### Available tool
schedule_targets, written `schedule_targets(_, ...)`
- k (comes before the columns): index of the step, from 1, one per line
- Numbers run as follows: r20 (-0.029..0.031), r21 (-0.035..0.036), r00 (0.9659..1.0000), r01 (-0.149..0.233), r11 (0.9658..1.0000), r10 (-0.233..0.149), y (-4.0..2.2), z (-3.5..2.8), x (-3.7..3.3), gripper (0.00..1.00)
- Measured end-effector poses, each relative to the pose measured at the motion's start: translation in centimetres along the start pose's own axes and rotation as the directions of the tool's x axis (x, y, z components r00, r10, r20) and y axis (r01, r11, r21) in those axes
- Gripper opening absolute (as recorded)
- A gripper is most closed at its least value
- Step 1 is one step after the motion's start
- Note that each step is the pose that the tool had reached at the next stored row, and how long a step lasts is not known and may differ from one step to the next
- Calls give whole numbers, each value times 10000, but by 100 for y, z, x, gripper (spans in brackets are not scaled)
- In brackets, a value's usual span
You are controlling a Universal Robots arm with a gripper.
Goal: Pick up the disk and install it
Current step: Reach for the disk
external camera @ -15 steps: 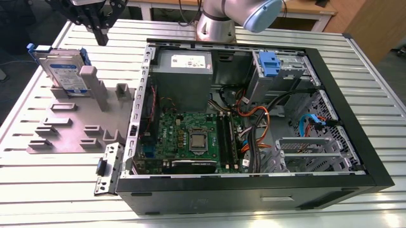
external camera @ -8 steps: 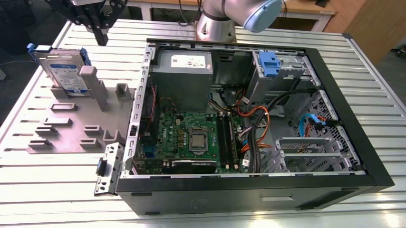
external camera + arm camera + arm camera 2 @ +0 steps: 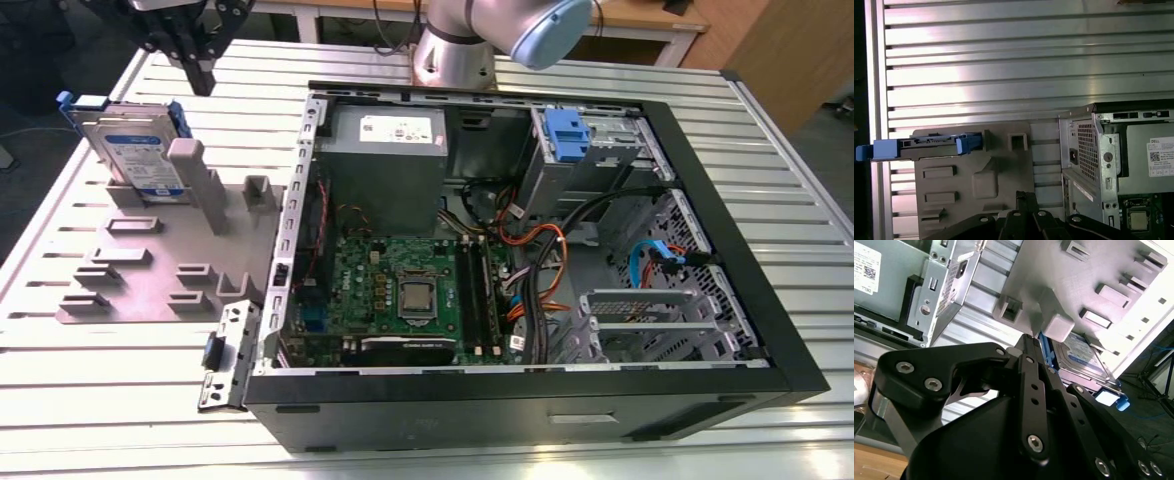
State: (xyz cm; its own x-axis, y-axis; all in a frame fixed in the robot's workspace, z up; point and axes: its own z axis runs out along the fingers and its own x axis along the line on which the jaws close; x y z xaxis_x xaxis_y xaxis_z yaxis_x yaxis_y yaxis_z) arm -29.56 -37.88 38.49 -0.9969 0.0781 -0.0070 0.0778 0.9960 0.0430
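High over the disk's end of the grey holder (image 3: 147,265), clear of the desk (image 3: 80,400): the hand (image 3: 199,80), drawn narrow, gripping nothing. Just below, slotted into that holder: the disk (image 3: 138,155), upright on its short end, long axis vertical. Past the holder's other side: the open computer case (image 3: 534,412), disk not yet installed.

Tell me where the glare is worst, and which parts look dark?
First wrist view: bright glare streaks across the ribbed metal table. Second wrist view: the gripper looms dark in the foreground, the disk beyond it partly in shadow. Exterior view: even light, with the open computer case shadowed inside.
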Motion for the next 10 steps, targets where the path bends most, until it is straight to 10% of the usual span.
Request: schedule_targets(10, 1, 0, 10000, 0, 10000, 0, 33, 15, 220, 11)
